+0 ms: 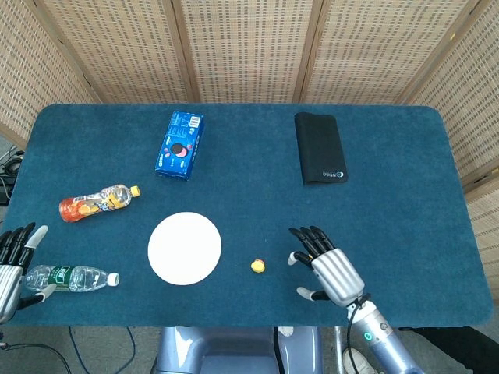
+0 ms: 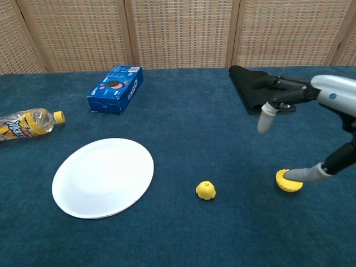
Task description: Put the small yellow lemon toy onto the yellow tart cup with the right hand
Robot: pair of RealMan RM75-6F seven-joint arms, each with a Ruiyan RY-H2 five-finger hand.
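Since the lemon [image 2: 206, 190] looks tiny, light and rigid, just right of the plate [image 2: 103, 177], the released right hand [image 1: 331, 269] should pinch its sides.

tart cup [image 2: 288, 182]: hidden under right hand [image 1: 334, 273] in head view, thumb crosses it in chest view | left hand [image 1: 11, 263]: cut by left edge, head view only | orange bottle [image 2: 25, 124]: cut by left edge of chest view | right hand: wrist runs off right edge there
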